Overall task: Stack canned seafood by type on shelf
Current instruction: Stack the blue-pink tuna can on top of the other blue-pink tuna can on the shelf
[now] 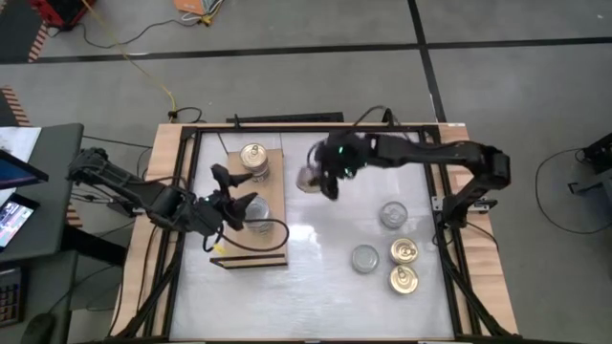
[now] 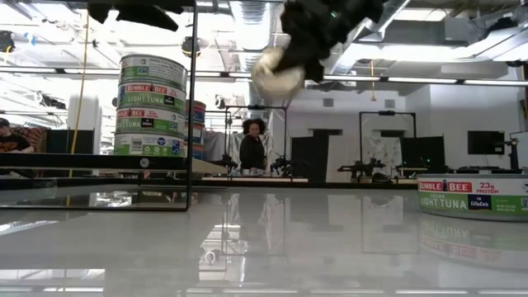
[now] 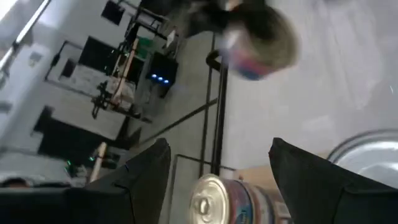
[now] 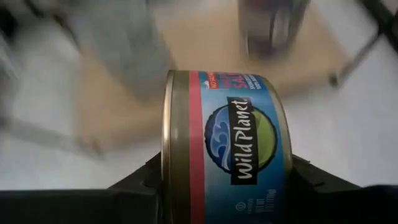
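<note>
Item: blue-labelled tin (image 4: 227,146), clamped by its flat faces between the jaws of your right gripper (image 1: 316,179), carried on edge above the white tabletop (image 1: 316,277).

Bearing: the shelf (image 1: 277,191) lies just to that gripper's left, with its gold-topped stack (image 1: 253,158) at the far end.

Left gripper (image 1: 232,198): fingers parted, holding nothing, over the shelf's silver-topped stack (image 1: 256,212).

Loose tins (image 1: 397,250): close together, right side.

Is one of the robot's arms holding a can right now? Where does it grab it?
Yes. The right tool holds a Wild Planet tin by its flat faces, above the table. The left tool holds nothing.
</note>
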Action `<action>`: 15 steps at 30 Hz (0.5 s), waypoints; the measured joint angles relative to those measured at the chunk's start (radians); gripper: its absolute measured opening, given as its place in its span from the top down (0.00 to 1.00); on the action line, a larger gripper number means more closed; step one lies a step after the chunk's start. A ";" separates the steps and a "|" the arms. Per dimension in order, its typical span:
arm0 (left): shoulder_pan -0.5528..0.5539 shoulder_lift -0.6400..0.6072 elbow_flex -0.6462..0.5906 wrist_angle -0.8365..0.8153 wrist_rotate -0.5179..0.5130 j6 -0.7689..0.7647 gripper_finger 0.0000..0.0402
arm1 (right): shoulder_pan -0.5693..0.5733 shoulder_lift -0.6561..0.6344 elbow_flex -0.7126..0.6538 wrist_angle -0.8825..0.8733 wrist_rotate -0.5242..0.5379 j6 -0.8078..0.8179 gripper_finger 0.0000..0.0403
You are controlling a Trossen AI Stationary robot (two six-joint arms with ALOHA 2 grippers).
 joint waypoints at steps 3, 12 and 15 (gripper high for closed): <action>0.032 0.001 0.000 -0.001 0.020 0.116 0.35 | -0.061 -0.003 0.000 0.190 -0.091 0.183 0.50; 0.053 -0.019 0.000 0.023 -0.242 0.375 0.35 | -0.174 0.205 0.147 0.516 -0.319 0.516 0.48; 0.052 -0.061 0.000 0.017 -0.241 0.382 0.35 | -0.175 0.291 0.273 0.494 -0.328 0.522 0.49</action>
